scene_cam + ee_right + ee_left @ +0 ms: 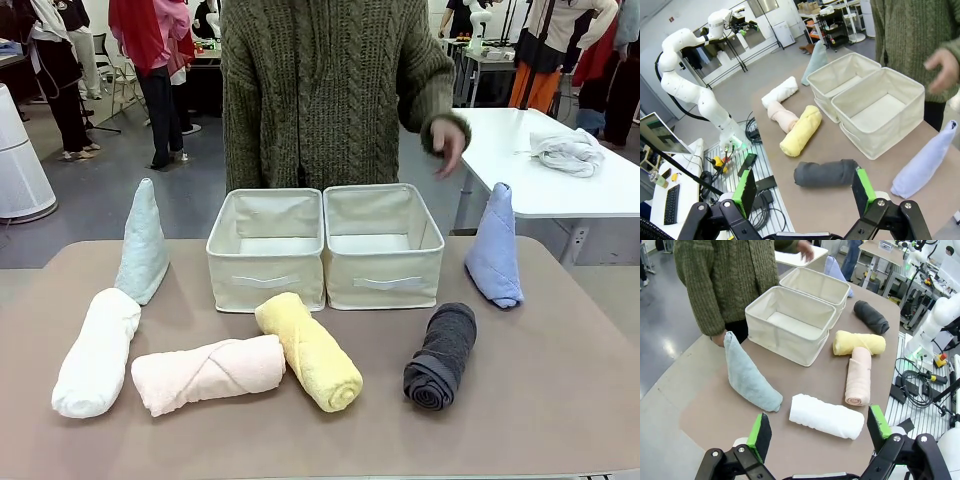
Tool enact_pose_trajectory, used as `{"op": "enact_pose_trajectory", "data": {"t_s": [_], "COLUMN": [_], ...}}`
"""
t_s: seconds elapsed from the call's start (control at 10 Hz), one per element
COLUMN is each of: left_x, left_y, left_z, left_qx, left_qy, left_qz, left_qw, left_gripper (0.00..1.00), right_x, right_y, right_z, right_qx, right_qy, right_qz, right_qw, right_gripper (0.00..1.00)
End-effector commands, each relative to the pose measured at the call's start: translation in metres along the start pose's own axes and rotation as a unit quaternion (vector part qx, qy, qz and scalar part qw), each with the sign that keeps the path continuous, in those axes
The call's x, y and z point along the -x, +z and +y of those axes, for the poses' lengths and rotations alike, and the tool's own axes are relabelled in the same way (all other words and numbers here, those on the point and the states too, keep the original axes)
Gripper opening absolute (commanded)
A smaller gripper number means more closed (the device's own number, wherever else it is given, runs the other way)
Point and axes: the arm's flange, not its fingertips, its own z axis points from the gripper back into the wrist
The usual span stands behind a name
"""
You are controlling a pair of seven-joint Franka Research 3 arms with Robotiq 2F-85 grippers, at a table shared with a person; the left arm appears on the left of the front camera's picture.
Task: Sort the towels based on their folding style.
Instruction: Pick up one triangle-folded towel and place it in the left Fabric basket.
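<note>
Sorting, not begun: grip each roll across its middle, I would say, lest it unwind; the white roll [827, 416] lies on the tabletop [715, 420] straight ahead of the left tool [819, 430], the dark grey roll [826, 172] ahead of the right tool [804, 189], both tools spread, empty.

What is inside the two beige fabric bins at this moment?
Nothing visible: the left bin and right bin show bare floors. In the front view, a strip of floor behind each near wall is hidden.
</note>
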Motion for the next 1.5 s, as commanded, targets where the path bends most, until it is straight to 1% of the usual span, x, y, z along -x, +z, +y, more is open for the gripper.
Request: {"op": "enact_pose_trajectory", "data": {"t_s": [0.0,1.4], "left_x": [-0.0008,-0.0008], "left_y": [0.0008,0.0008], "left_z": [0.0006,0.0006], "left_qx": [0.001,0.001], "left_qy": [-0.004,-0.004], "left_qz": [-0.006,-0.006], "left_qw": [1.0,1.0], "left_gripper": [1.0,1.0], "right_x": [0.0005,0.0005], "right_y": [-0.0004,-0.0004], "right_z": [-0.0003,-0.0003], "right_qx": [-0.005,-0.005], "right_qy": [0.001,0.001], "right_qz": [0.002,0.002], "right_qw": [1.0,1.0], "right_gripper": [1.0,1.0]}}
